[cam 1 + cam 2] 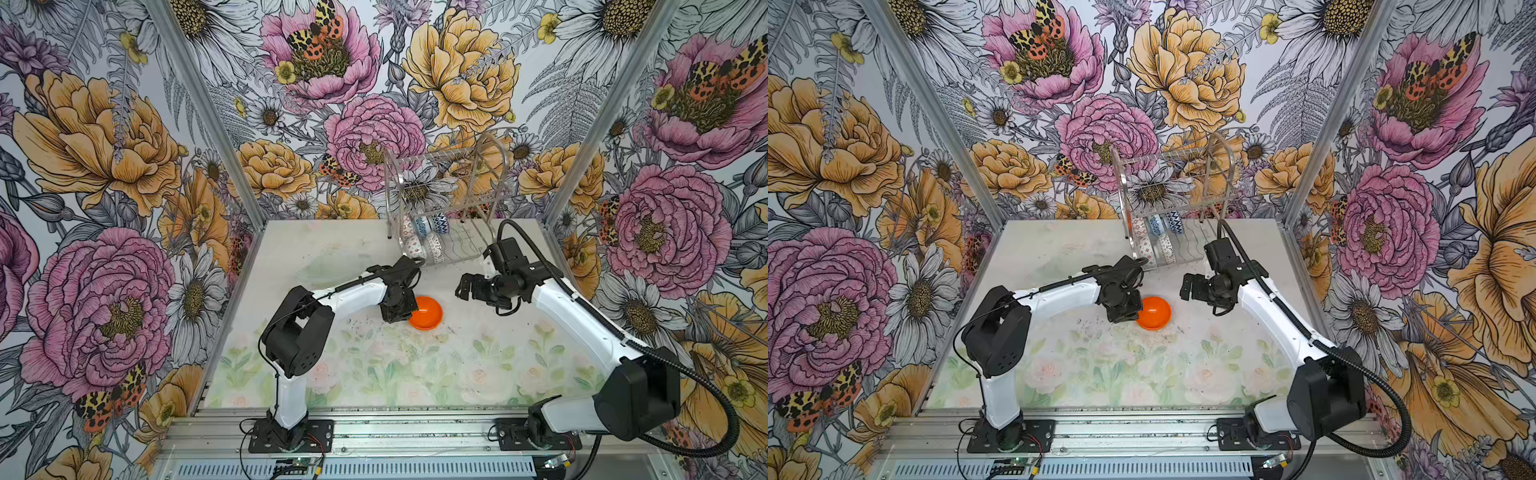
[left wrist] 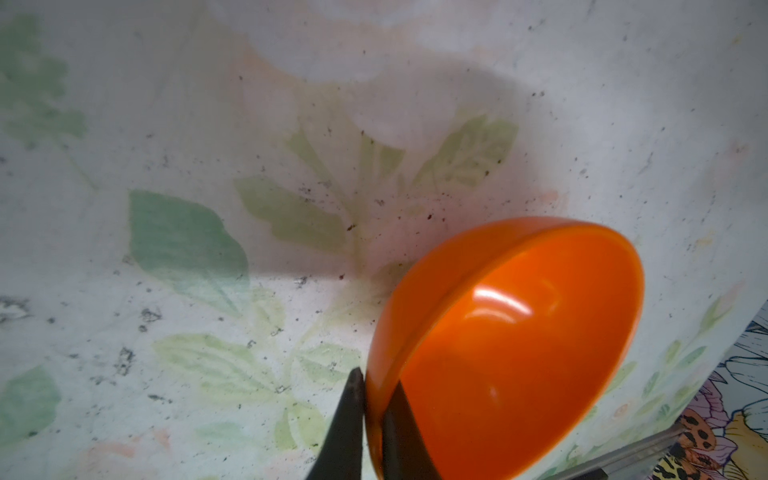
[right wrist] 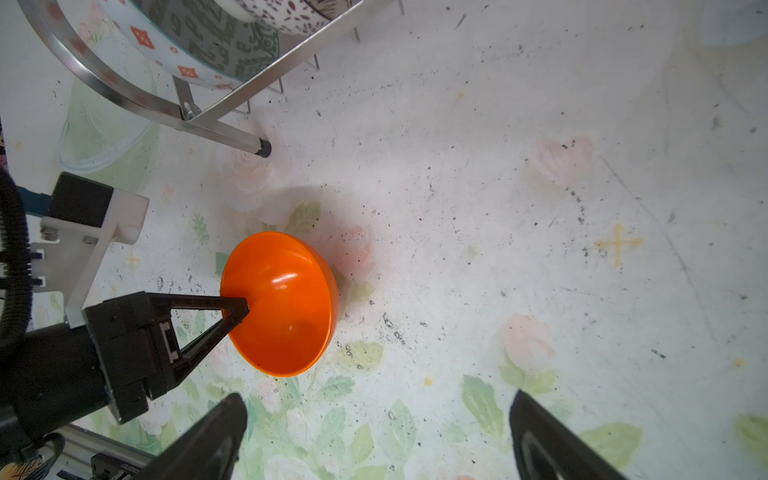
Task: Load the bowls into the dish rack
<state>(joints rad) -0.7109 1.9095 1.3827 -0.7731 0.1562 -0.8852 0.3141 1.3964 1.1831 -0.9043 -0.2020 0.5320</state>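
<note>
A plain glossy orange bowl (image 1: 428, 315) (image 1: 1156, 315) sits near the table's middle. My left gripper (image 1: 404, 318) (image 1: 1130, 316) (image 2: 376, 380) is shut on its rim, one finger outside and one inside, and the bowl (image 2: 519, 353) is tilted. The right gripper (image 1: 463, 289) (image 1: 1187, 286) (image 3: 376, 399) hovers open and empty just right of the bowl (image 3: 286, 316). The steel wire dish rack (image 1: 449, 199) (image 1: 1175, 195) (image 3: 137, 99) stands at the back. Several patterned bowls (image 1: 424, 239) (image 1: 1158, 239) stand on edge in its lower tier, among them an orange-white one (image 3: 166, 50).
Flowered walls close in the left, back and right sides. A metal rail (image 1: 374, 428) with both arm bases runs along the front. A rack leg (image 3: 262, 147) stands close behind the orange bowl. A faint clear round dish (image 3: 95, 141) lies left of the rack.
</note>
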